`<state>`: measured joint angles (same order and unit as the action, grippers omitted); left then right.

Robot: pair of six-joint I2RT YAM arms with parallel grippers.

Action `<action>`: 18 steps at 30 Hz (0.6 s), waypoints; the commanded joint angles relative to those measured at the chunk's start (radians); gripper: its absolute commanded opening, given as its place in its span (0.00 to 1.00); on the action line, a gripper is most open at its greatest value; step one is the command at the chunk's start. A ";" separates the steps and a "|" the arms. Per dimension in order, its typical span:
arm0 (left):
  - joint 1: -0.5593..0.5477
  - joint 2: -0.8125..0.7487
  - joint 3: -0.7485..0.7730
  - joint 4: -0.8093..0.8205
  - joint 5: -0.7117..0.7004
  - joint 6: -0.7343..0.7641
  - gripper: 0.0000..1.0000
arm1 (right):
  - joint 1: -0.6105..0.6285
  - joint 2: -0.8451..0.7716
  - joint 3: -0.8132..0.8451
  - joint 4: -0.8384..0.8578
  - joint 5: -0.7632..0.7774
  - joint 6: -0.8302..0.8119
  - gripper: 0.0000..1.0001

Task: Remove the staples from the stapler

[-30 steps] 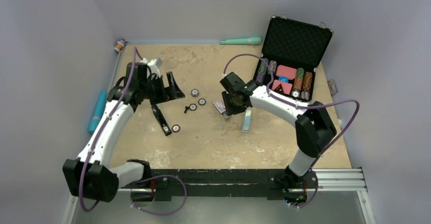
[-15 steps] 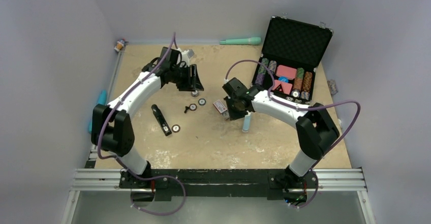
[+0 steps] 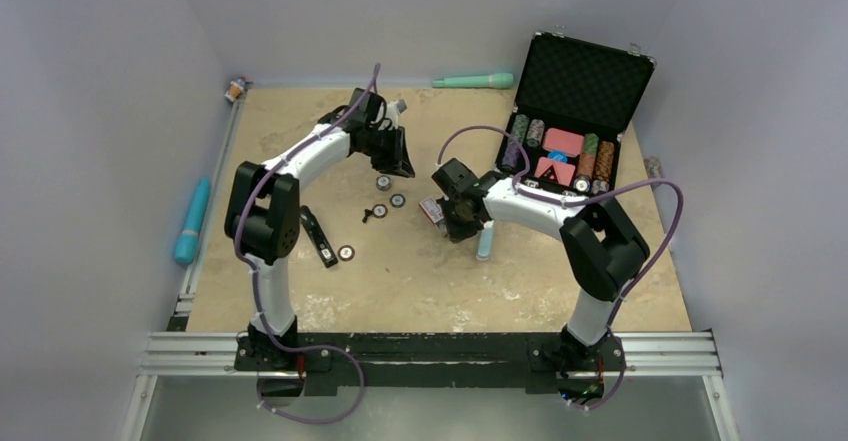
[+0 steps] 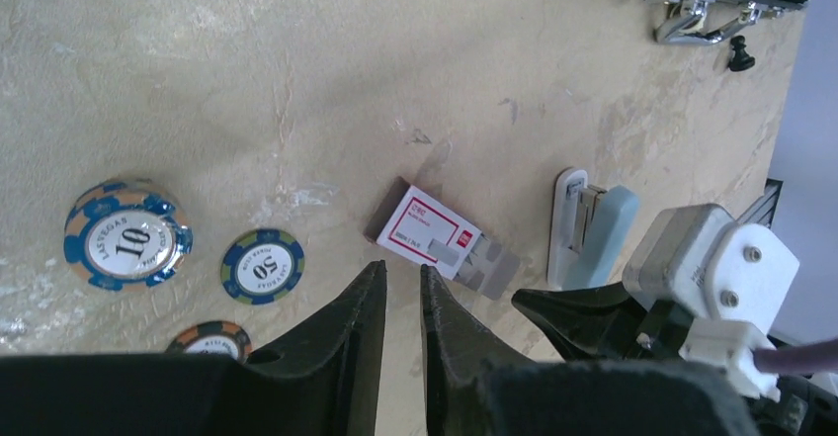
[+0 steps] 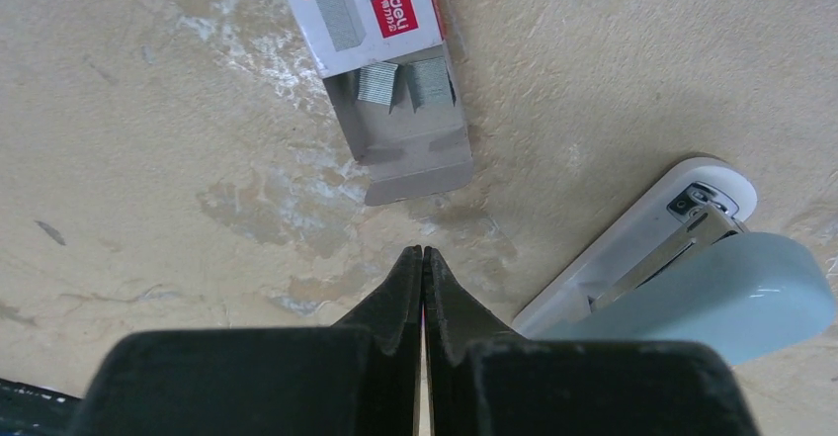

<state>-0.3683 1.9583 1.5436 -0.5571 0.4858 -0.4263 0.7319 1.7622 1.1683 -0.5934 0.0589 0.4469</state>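
Stapler (image 3: 318, 236) handling comes first: the slim light-blue and white body lies flat on the table (image 3: 420, 281), right of centre and close beside the right gripper. It looks rigid and fairly dense for its size. Its smooth sides would likely slip under a light pinch, and its hinged top arm would probably swing free if only that part were taken. The safest hold seems to be across the narrow width of the lower body near the middle, leaving the other arm free to lift the top. Any staples inside would be light and brittle, a glued strip likely to snap if squeezed from its ends; none can be made out near the stapler in the top view. The left gripper (image 4: 402, 270) hovers over the far middle of the table, behind and to the left of a red-and-white box (image 4: 427, 234), its jaws parted by a narrow gap with nothing between them. The right gripper (image 5: 423, 253) has its jaws pressed together and empty. It sits low between that box, where two short grey strips (image 5: 377, 86) lie at the open flap, and the light-blue stapler (image 5: 736, 293).
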 commanded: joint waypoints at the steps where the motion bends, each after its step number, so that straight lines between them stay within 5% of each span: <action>1: -0.007 0.055 0.078 0.003 0.023 0.020 0.22 | -0.007 0.001 0.042 0.019 0.014 -0.026 0.00; 18: -0.032 0.166 0.056 0.087 -0.011 -0.026 0.12 | -0.031 0.040 0.024 0.025 0.015 -0.074 0.00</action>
<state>-0.3847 2.1185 1.5986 -0.5423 0.4824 -0.4313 0.7048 1.8122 1.1908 -0.5884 0.0605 0.3985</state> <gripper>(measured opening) 0.128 0.007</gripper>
